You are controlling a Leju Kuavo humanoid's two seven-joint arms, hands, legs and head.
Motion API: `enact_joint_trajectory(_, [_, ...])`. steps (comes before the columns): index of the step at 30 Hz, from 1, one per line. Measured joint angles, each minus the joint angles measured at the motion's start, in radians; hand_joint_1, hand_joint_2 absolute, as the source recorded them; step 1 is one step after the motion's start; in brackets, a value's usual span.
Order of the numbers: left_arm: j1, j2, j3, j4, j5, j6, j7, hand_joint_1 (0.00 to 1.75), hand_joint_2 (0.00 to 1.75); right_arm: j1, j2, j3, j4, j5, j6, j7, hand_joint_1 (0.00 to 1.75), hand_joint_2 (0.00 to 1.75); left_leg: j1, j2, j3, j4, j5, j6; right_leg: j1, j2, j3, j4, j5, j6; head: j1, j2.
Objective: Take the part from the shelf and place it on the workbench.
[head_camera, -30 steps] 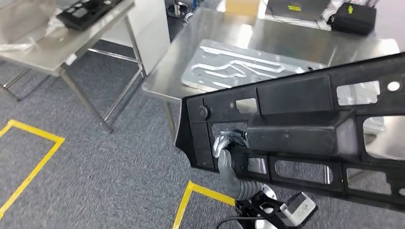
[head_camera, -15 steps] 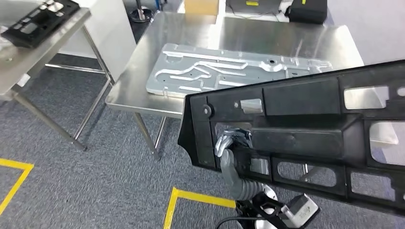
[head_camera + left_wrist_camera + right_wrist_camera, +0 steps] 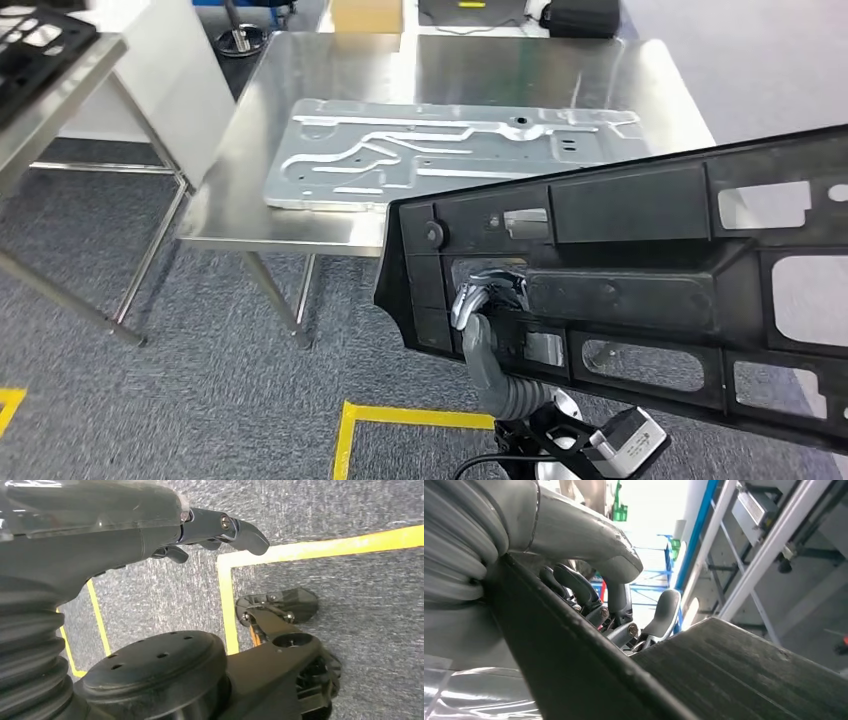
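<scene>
Up close, big black part (image 3: pixel 640 290) held by right hand (image 3: pixel 478 300), fingers hooked through a hole, blocking the bench (image 3: pixel 440 70) at 12 o'clock, metal plate (image 3: pixel 440 150) on it, left hand (image 3: pixel 220 530) loose, holding nothing.

A long black plastic part (image 3: pixel 640 290), pierced with rectangular cut-outs, is held tilted in mid-air by the robot's right hand (image 3: pixel 480 300), above grey carpet and just short of the stainless-steel workbench (image 3: pixel 440 60), whose top carries a pressed metal panel (image 3: pixel 440 150).
</scene>
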Motion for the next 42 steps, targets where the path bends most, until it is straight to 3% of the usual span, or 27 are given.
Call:
enact_joint_trajectory(2, [-0.002, 0.0, 0.0, 0.0, 0.002, 0.001, 0.0, 0.0, 1.75, 0.0, 0.0, 0.0, 0.001, -0.001, 0.0, -0.004, 1.75, 1.75, 0.0, 0.013, 0.007, -0.002, -0.005, -0.012, 0.005, 0.018, 0.0, -0.001, -0.002, -0.015, -0.001, 0.0])
enact_joint_trajectory(4, [-0.004, 0.0, 0.0, 0.0, 0.002, 0.002, 0.0, 0.0, 1.75, 0.0, 0.0, 0.0, 0.001, -0.002, 0.0, -0.007, 1.75, 1.75, 0.005, -0.005, 0.005, 0.017, -0.025, -0.023, 0.003, 0.035, 0.004, -0.007, -0.001, -0.028, -0.001, 0.0])
enact_joint_trajectory(5, [-0.004, 0.0, 0.0, 0.0, 0.002, 0.002, 0.0, 0.0, 1.75, -0.001, 0.0, 0.0, 0.001, -0.002, 0.0, -0.007, 1.75, 1.75, 0.007, -0.024, -0.009, 0.054, -0.05, -0.026, 0.001, 0.043, 0.007, -0.01, 0.0, -0.035, -0.001, 0.0])
enact_joint_trajectory(7, [-0.003, 0.0, 0.0, 0.0, 0.003, 0.003, 0.0, 0.0, 1.75, -0.002, 0.001, 0.001, 0.002, -0.003, 0.0, -0.008, 1.75, 1.75, 0.008, -0.058, -0.069, 0.181, -0.114, -0.027, 0.002, 0.06, 0.008, -0.011, -0.001, -0.043, -0.002, 0.0])
enact_joint_trajectory(9, [0.001, 0.0, 0.0, 0.0, 0.003, 0.004, 0.0, 0.0, 1.75, -0.002, 0.001, 0.002, 0.006, -0.004, 0.0, -0.008, 1.75, 1.75, 0.007, -0.066, -0.125, 0.283, -0.141, -0.025, 0.007, 0.082, 0.009, -0.01, -0.001, -0.045, -0.003, 0.0])
enact_joint_trajectory(10, [0.002, 0.0, 0.0, 0.0, 0.003, 0.004, 0.0, 0.0, 1.75, -0.002, 0.001, 0.002, 0.009, -0.005, 0.0, -0.008, 1.75, 1.75, 0.007, -0.068, -0.133, 0.288, -0.126, -0.023, 0.009, 0.095, 0.01, -0.009, -0.002, -0.046, -0.003, 0.0])
enact_joint_trajectory(11, [0.003, 0.0, 0.0, 0.0, 0.003, 0.005, 0.0, 0.0, 1.75, -0.002, 0.001, 0.002, 0.011, -0.006, 0.0, -0.008, 1.75, 1.75, 0.007, -0.071, -0.124, 0.253, -0.093, -0.019, 0.011, 0.107, 0.012, -0.008, -0.002, -0.046, -0.003, 0.0])
enact_joint_trajectory(13, [0.003, 0.002, 0.0, 0.0, 0.003, 0.005, 0.0, 0.0, 1.75, -0.004, 0.001, 0.002, 0.012, -0.01, 0.0, -0.009, 1.75, 1.75, 0.006, -0.101, -0.074, 0.124, -0.015, -0.005, 0.012, 0.129, 0.014, -0.006, -0.003, -0.045, -0.002, 0.0])
enact_joint_trajectory(14, [0.003, 0.003, 0.001, 0.0, 0.003, 0.006, 0.0, 0.0, 1.75, -0.005, 0.001, 0.002, 0.013, -0.013, 0.0, -0.009, 1.75, 1.75, 0.005, -0.121, -0.053, 0.066, 0.009, 0.001, 0.012, 0.139, 0.012, -0.004, -0.002, -0.043, -0.001, 0.0])
enact_joint_trajectory(16, [0.002, 0.006, 0.001, 0.0, 0.003, 0.007, 0.002, 0.0, 1.75, -0.007, 0.002, 0.002, 0.015, -0.02, 0.0, -0.009, 1.75, 1.75, 0.001, -0.145, -0.037, 0.019, 0.018, 0.008, 0.006, 0.153, 0.003, -0.002, 0.001, -0.033, -0.002, 0.0])
enact_joint_trajectory(17, [0.001, 0.005, 0.001, 0.0, 0.003, 0.007, 0.002, 0.0, 1.75, -0.008, 0.002, 0.002, 0.016, -0.022, 0.0, -0.009, 1.75, 1.75, -0.001, -0.141, -0.036, 0.012, 0.02, 0.009, 0.003, 0.161, -0.001, -0.002, 0.003, -0.026, -0.003, 0.0])
enact_joint_trajectory(18, [0.001, 0.005, 0.001, 0.0, 0.003, 0.007, 0.003, 0.0, 1.75, -0.007, 0.002, 0.002, 0.016, -0.023, 0.0, -0.009, 1.75, 1.75, 0.0, -0.134, -0.033, 0.007, 0.024, 0.013, 0.002, 0.159, -0.002, -0.002, 0.004, -0.019, -0.004, 0.0])
enact_joint_trajectory(20, [0.001, 0.005, 0.001, 0.0, 0.003, 0.009, 0.004, 0.0, 1.75, -0.009, 0.002, 0.002, 0.016, -0.024, -0.002, -0.009, 1.75, 1.75, 0.005, -0.12, -0.025, -0.008, 0.032, 0.022, 0.005, 0.121, -0.014, 0.027, -0.018, -0.007, -0.002, 0.0])
enact_joint_trajectory(22, [0.001, 0.005, 0.001, 0.0, 0.004, 0.011, 0.01, 0.0, 1.75, -0.012, 0.002, 0.002, 0.016, -0.024, -0.002, -0.009, 1.75, 1.75, 0.006, -0.105, -0.021, -0.014, 0.035, 0.028, 0.004, 0.073, -0.062, 0.13, -0.077, 0.004, 0.001, 0.0])
enact_joint_trajectory(24, [0.003, 0.005, 0.001, 0.0, 0.004, 0.011, 0.019, 0.0, 1.75, -0.011, 0.002, 0.002, 0.017, -0.022, -0.004, -0.008, 1.75, 1.75, 0.006, -0.091, -0.021, -0.014, 0.032, 0.029, -0.003, 0.061, -0.119, 0.245, -0.123, 0.013, 0.002, 0.0])
enact_joint_trajectory(25, [0.004, 0.005, 0.001, 0.0, 0.003, 0.011, 0.023, 0.0, 1.75, -0.009, 0.002, 0.001, 0.017, -0.02, -0.006, -0.006, 1.75, 1.75, 0.007, -0.085, -0.02, -0.014, 0.03, 0.027, -0.007, 0.059, -0.127, 0.263, -0.119, 0.017, 0.002, 0.0])
enact_joint_trajectory(26, [0.004, 0.004, 0.001, 0.0, 0.003, 0.01, 0.026, 0.0, 1.75, -0.008, 0.002, 0.001, 0.016, -0.016, -0.008, -0.004, 1.75, 1.75, 0.007, -0.081, -0.019, -0.013, 0.028, 0.025, -0.01, 0.057, -0.116, 0.243, -0.099, 0.02, 0.002, 0.0])
enact_joint_trajectory(28, [0.003, 0.003, 0.001, 0.0, 0.002, 0.01, 0.028, 0.0, 1.75, -0.006, 0.002, 0.001, 0.011, -0.004, -0.013, 0.004, 1.75, 1.75, 0.009, -0.076, -0.013, -0.01, 0.021, 0.016, -0.015, 0.049, -0.044, 0.114, -0.038, 0.023, 0.002, 0.0])
enact_joint_trajectory(30, [0.001, 0.002, 0.001, 0.0, 0.001, 0.009, 0.029, 0.0, 1.75, -0.002, 0.005, 0.001, 0.003, 0.009, -0.014, 0.013, 1.75, 1.75, 0.006, -0.073, -0.01, -0.004, 0.012, 0.004, -0.013, 0.045, 0.013, 0.011, -0.013, 0.014, 0.001, 0.0])
enact_joint_trajectory(33, [-0.001, 0.002, 0.001, 0.0, 0.0, 0.009, 0.03, 0.0, 1.75, 0.002, 0.009, 0.0, -0.008, 0.027, -0.012, 0.027, 1.75, 1.75, 0.006, -0.07, -0.005, -0.006, 0.003, -0.016, -0.006, 0.05, 0.026, -0.009, -0.021, -0.009, 0.0, 0.0])
enact_joint_trajectory(35, [-0.002, 0.002, 0.001, 0.0, -0.001, 0.009, 0.03, 0.0, 1.75, 0.002, 0.012, -0.001, -0.011, 0.038, -0.012, 0.039, 1.75, 1.75, 0.01, -0.069, -0.011, 0.023, -0.016, -0.025, -0.006, 0.052, 0.037, -0.016, -0.023, -0.024, -0.001, 0.0])
enact_joint_trajectory(37, [-0.003, 0.002, 0.001, 0.0, -0.001, 0.009, 0.031, 0.0, 1.75, 0.002, 0.015, -0.003, -0.012, 0.046, -0.012, 0.045, 1.75, 1.75, 0.012, -0.07, -0.064, 0.134, -0.065, -0.028, -0.005, 0.052, 0.05, -0.021, -0.029, -0.037, -0.004, 0.0])
enact_joint_trajectory(39, [-0.001, 0.002, 0.001, 0.0, -0.001, 0.009, 0.032, 0.0, 1.75, 0.003, 0.016, -0.004, -0.012, 0.05, -0.012, 0.047, 1.75, 1.75, 0.012, -0.07, -0.143, 0.269, -0.107, -0.03, 0.0, 0.053, 0.06, -0.02, -0.039, -0.044, -0.005, 0.0])
enact_joint_trajectory(40, [0.0, 0.002, 0.001, 0.0, 0.0, 0.009, 0.032, 0.0, 1.75, 0.003, 0.016, -0.004, -0.012, 0.052, -0.012, 0.047, 1.75, 1.75, 0.012, -0.071, -0.169, 0.299, -0.102, -0.029, 0.003, 0.055, 0.066, -0.02, -0.045, -0.045, -0.005, 0.0])
enact_joint_trajectory(41, [0.0, 0.002, 0.001, 0.0, 0.0, 0.009, 0.032, 0.0, 1.75, 0.003, 0.016, -0.004, -0.012, 0.053, -0.012, 0.047, 1.75, 1.75, 0.012, -0.071, -0.174, 0.287, -0.076, -0.027, 0.006, 0.058, 0.074, -0.019, -0.051, -0.045, -0.005, 0.0])
enact_joint_trajectory(42, [0.0, 0.002, 0.001, 0.0, 0.0, 0.009, 0.033, 0.0, 1.75, 0.003, 0.016, -0.005, -0.012, 0.054, -0.012, 0.047, 1.75, 1.75, 0.012, -0.071, -0.16, 0.238, -0.032, -0.023, 0.007, 0.061, 0.085, -0.019, -0.059, -0.044, -0.005, 0.0])
